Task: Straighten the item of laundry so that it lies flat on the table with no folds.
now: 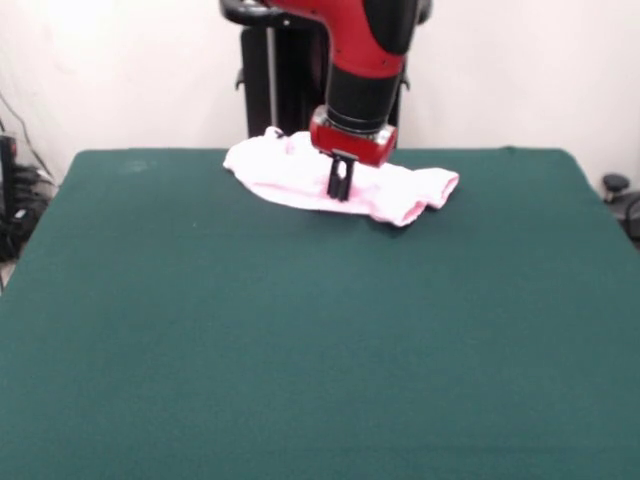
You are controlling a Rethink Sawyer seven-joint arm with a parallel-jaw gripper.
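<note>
The pale pink baby trousers [290, 172] lie bunched and folded at the far middle of the dark green table [320, 330], close to its far edge. One cuffed leg end [425, 195] points to the right. My gripper [340, 190] hangs straight down from the red and black arm, its black fingers [340, 178] close together over the middle of the trousers, at or just above the cloth. Whether cloth is pinched between them does not show. The waistband bow is not visible.
The robot's black pedestal [275, 90] stands just behind the table's far edge. Cables and dark gear [15, 200] lie off the left edge. A small black object [615, 185] sits off the right edge.
</note>
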